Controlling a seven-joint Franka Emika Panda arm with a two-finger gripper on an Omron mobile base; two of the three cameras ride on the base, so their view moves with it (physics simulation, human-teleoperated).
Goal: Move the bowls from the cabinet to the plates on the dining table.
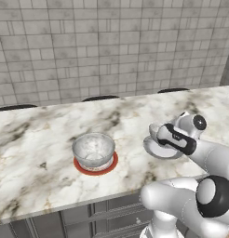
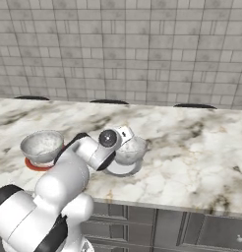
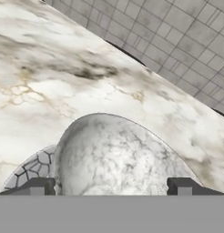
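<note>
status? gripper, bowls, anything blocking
Gripper open, straddling second bowl on grey-white plate. First bowl on red-orange plate. Dining table shows nothing blocking.

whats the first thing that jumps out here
A marble bowl sits on the red-orange plate near the dining table's front edge. To its right, the end effector stands open around a second bowl on the pale plate.
</note>
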